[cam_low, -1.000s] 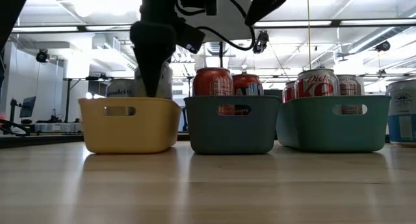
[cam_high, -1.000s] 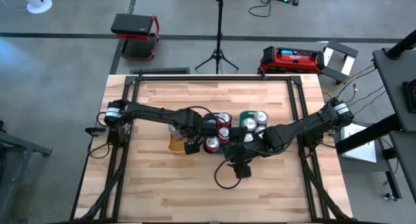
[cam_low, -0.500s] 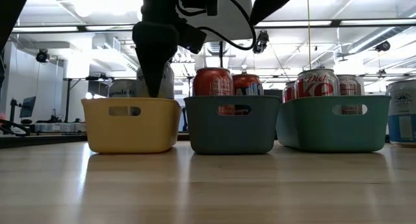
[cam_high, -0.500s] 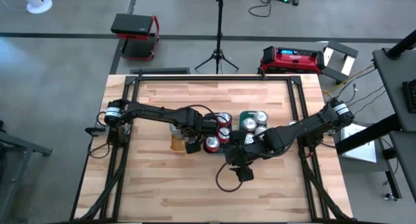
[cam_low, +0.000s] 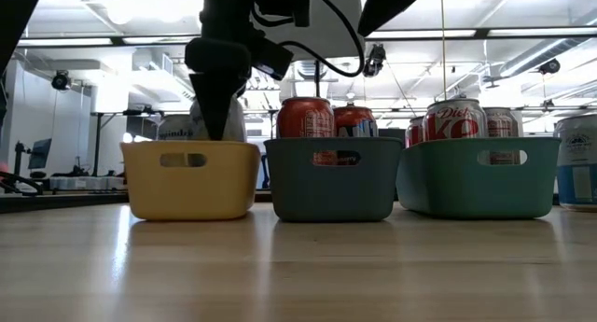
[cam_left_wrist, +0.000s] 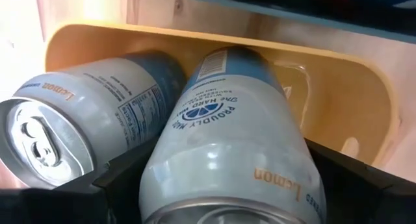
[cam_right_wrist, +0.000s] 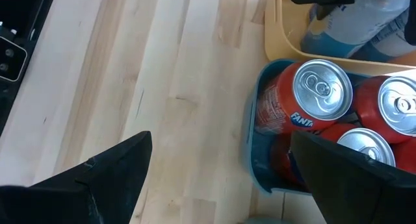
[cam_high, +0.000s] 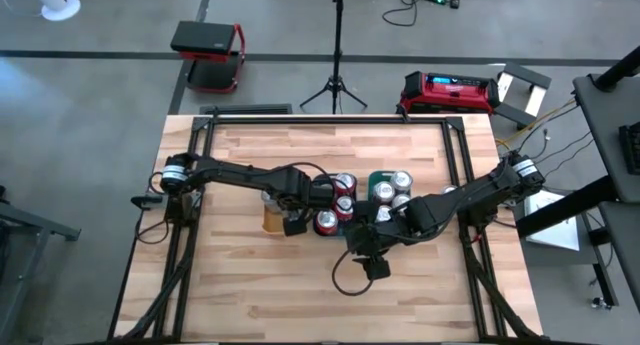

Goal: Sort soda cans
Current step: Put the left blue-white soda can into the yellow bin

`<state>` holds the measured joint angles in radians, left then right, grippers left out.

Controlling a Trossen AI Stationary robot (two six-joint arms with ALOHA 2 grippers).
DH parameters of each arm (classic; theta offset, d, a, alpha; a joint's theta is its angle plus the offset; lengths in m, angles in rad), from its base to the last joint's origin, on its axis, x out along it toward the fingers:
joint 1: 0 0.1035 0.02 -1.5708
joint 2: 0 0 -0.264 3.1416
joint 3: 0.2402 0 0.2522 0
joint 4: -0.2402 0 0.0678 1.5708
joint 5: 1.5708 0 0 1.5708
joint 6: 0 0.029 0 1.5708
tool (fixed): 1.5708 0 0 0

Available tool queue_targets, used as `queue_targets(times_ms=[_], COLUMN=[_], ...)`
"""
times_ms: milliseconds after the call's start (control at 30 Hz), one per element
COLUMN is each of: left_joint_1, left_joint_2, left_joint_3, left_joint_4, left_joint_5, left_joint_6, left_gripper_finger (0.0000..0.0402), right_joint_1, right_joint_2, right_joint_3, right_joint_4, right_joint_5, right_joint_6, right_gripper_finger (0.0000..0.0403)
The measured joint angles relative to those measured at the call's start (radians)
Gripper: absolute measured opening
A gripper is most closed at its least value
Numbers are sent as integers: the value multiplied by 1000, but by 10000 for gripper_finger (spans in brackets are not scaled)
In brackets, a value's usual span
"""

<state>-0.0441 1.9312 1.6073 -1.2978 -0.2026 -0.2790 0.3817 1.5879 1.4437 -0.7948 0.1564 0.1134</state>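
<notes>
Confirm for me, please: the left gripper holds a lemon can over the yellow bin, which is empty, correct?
Not quite. The yellow bin is not empty: the left wrist view shows another lemon can already lying in it, beside the lemon can that the left gripper holds over it.

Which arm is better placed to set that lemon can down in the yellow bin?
Left. The left gripper is shut on the lemon can inside the yellow bin, beside another can. The right gripper hangs open, empty, by the red cans' bin.
</notes>
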Motion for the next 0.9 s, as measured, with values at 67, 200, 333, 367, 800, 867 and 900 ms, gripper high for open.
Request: queue_targets(times_ms=[67,200,333,367,800,867,900], left_joint_1=[-1,0,0,0,0,0,0], left_joint_2=[0,0,0,0,-2,-2,-2], left_joint_3=[0,0,0,0,0,1,6], left_joint_4=[5,22,21,19,-13,-17,-28], left_joint_5=[-6,-22,-23,-22,1,1,-1], left_joint_6=[1,6,12,13,15,15,15], left_gripper_finger=[322,322,322,322,336,336,336], right_joint_1=[0,0,0,0,0,0,0], right_joint_2=[0,0,0,0,0,0,0], right_joint_3=[0,0,0,0,0,-1,0], right_joint_4=[0,0,1,1,1,1,1], right_joint_5=[0,0,0,0,0,0,0], right_joint_6=[-1,-1,-1,-1,-1,-1,-1], right_gripper_finger=[364,364,364,364,364,364,364])
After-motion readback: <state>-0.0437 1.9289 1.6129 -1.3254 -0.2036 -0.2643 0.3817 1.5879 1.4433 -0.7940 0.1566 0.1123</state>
